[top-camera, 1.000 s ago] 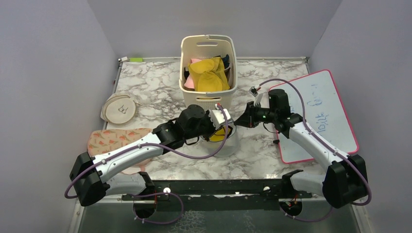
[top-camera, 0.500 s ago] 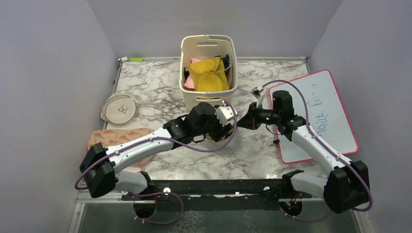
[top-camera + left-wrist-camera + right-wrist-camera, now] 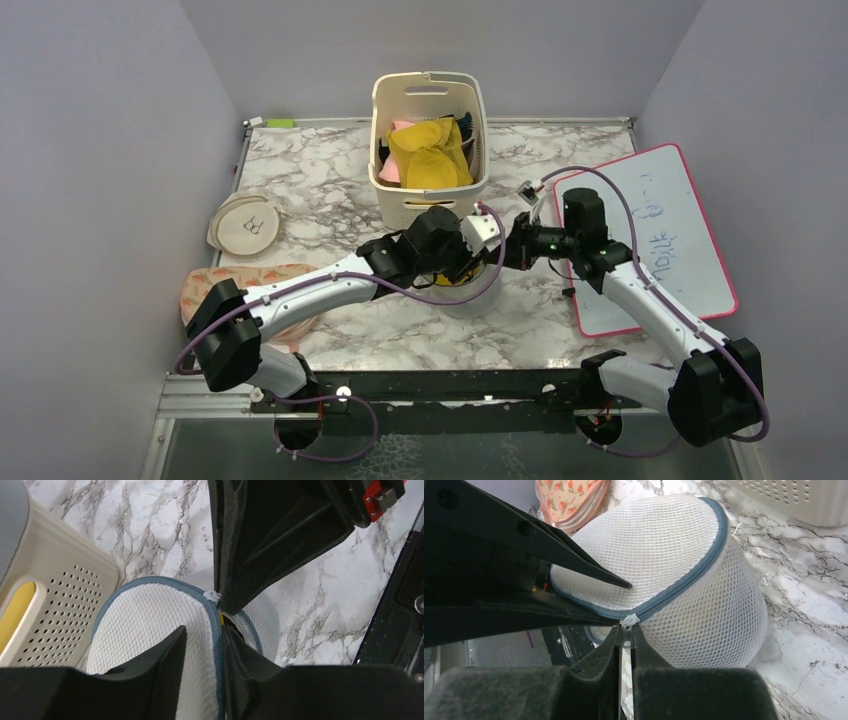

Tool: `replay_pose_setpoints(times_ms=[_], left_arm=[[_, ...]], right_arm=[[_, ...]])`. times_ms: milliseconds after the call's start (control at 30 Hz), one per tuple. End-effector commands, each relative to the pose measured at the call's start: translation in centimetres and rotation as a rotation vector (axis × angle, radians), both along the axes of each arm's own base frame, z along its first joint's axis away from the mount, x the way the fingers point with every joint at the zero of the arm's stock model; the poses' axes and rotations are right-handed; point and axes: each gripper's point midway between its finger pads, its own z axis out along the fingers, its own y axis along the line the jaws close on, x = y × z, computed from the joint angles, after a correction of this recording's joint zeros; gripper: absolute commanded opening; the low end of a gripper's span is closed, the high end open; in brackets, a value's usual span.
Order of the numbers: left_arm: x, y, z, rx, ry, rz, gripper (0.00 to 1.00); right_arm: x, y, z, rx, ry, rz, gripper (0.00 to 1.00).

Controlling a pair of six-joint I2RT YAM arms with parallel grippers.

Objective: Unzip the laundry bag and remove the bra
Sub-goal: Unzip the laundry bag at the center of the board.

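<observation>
The right pincer [image 3: 625, 630] is clamped on the white zip pull [image 3: 629, 619] of the laundry bag [image 3: 664, 545]. The left pincer [image 3: 205, 632] stands narrow astride the bag's zip trim [image 3: 722, 520], and whether it grips cannot be told. The bag sits on the tabletop [image 3: 320, 180], just in front of the basket [image 3: 428, 205].

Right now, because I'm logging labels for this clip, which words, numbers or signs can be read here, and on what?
Whiteboard: blue handwriting, too blurred to read.
Beige pouch: a dark emblem, too small to make out.
Basket and mesh bag: no text visible.
</observation>
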Motion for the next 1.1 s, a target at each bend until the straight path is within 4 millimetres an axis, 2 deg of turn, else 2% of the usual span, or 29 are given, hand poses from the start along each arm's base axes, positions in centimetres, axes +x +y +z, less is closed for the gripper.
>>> replay_pose_setpoints(times_ms=[0, 67, 167, 533, 800, 967, 1067], left_arm=[[0.8, 0.0, 1.7, -0.023, -0.049, 0.034, 0.17], [0.8, 0.3, 2.3, -0.028, -0.066, 0.039, 0.08], [0.7, 1.0, 2.7, -0.030, -0.093, 0.039, 0.00], [-1.1, 4.1, 4.2, -0.019, -0.231, -0.022, 0.00], [-2.0, 4.9, 5.6, -0.069, -0.262, -0.037, 0.00], [-1.6, 5.0, 4.8, -0.060, -0.232, 0.005, 0.00], [-0.7, 5.4, 3.2, -0.024, -0.202, 0.075, 0.11]], right_arm=[[-0.6, 0.4, 0.8, 0.029, -0.030, 0.036, 0.01], [-0.6, 0.4, 0.6, 0.024, -0.025, 0.030, 0.01], [-0.2, 0.3, 0.5, 0.020, -0.011, 0.003, 0.01], [1.3, 0.2, -0.1, -0.013, 0.024, -0.047, 0.01], [3.4, 0.0, -0.8, -0.030, 0.026, -0.103, 0.01], [3.3, 0.2, -0.5, -0.030, 0.004, -0.076, 0.01], [2.6, 0.3, 0.3, -0.016, -0.035, -0.034, 0.01]])
